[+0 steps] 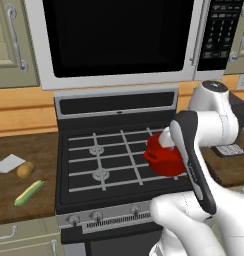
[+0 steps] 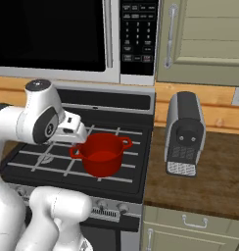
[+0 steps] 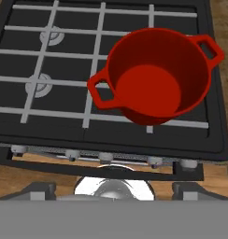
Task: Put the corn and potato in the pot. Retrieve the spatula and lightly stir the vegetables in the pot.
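Hand view, round red pot (image 3: pixel 153 79) empty on stove (image 3: pixel 50 60), two loop handles, pincer (image 3: pixel 113 189) spread wide

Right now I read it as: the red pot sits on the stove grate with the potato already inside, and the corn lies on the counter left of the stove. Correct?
Not quite. The red pot is empty, as the hand view shows. The potato lies on the counter left of the stove, near the corn, as the left base view shows. The rest is right.
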Robot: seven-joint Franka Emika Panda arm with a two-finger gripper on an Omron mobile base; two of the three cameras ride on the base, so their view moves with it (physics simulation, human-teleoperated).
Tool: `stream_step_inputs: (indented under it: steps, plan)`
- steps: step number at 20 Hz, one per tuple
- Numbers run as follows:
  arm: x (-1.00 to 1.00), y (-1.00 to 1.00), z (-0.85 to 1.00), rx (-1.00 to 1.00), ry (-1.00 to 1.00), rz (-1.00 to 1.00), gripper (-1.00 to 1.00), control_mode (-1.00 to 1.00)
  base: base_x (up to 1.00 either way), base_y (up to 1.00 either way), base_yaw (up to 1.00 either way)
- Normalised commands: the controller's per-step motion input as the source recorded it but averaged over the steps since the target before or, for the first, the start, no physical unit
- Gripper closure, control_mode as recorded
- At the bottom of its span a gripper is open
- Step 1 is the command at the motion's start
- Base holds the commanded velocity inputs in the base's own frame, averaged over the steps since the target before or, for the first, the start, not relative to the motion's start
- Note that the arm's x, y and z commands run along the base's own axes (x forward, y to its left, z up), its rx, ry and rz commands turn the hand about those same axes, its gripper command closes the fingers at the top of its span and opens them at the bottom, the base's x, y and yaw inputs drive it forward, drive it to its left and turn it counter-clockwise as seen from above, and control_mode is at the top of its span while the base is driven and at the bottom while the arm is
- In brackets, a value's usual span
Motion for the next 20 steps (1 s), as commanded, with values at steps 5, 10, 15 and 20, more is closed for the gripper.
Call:
stream_step_inputs:
  steps: [5,10,15,20]
  plan:
    - [-0.21,0.92,-0.03,0.07,-0.05,0.00,-1.00,-1.00,0.00,0.00,0.00]
    - [-0.01,0.49,0.00,0.02,0.00,0.00,-1.00,-1.00,0.00,0.00,0.00]
    - [0.05,-0.01,-0.02,0.00,0.00,0.00,-1.00,-1.00,0.00,0.00,0.00]
    - [0.06,0.00,-0.02,0.00,0.00,0.00,-1.00,-1.00,0.00,0.00,0.00]
